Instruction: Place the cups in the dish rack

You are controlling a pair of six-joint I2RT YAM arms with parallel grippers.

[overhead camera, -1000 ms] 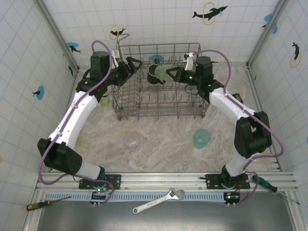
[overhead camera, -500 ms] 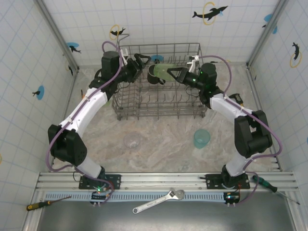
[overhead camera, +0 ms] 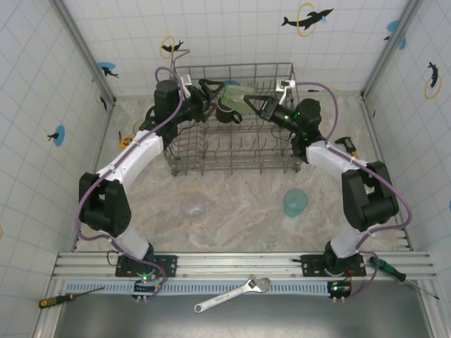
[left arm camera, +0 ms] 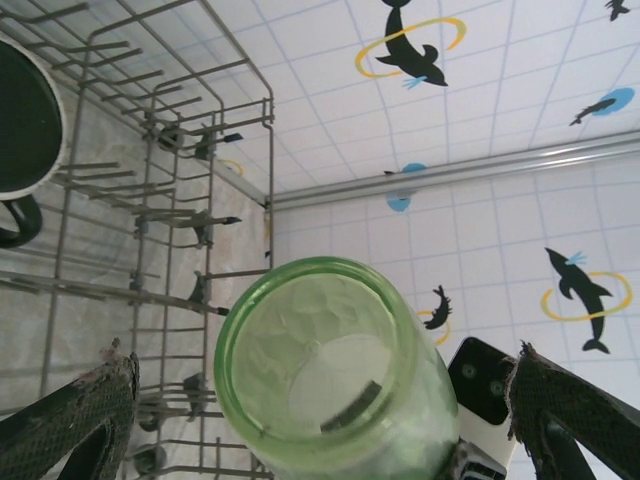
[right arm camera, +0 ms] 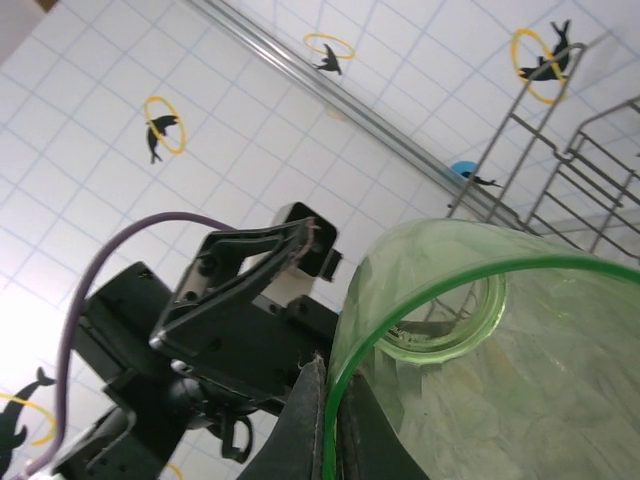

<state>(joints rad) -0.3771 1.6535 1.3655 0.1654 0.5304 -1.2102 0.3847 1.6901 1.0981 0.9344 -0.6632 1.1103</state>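
Note:
My right gripper (overhead camera: 255, 103) is shut on the rim of a translucent light-green tumbler (overhead camera: 236, 94), holding it on its side above the back of the grey wire dish rack (overhead camera: 184, 159). In the right wrist view the fingers (right arm camera: 322, 420) pinch the tumbler (right arm camera: 500, 390) wall. My left gripper (overhead camera: 211, 90) stands open facing the tumbler's base; the tumbler (left arm camera: 330, 370) lies between its spread fingers (left arm camera: 75, 420), untouched. A black mug (overhead camera: 226, 113) sits in the rack below. On the table lie a teal tumbler (overhead camera: 296, 202) and a clear cup (overhead camera: 193, 205). Another green cup (overhead camera: 138, 128) peeks out behind the left arm.
A small orange tape measure (overhead camera: 125, 141) lies left of the rack. A wrench (overhead camera: 232, 294) and two screwdrivers (overhead camera: 69, 298) (overhead camera: 394, 270) rest on the near rail. Tiled walls close in the back and sides. The rack's upright tines (left arm camera: 150, 180) stand under both grippers.
The left arm swung right, bringing its open gripper up to the tumbler's base. The right gripper raised the tumbler up and back over the rack.

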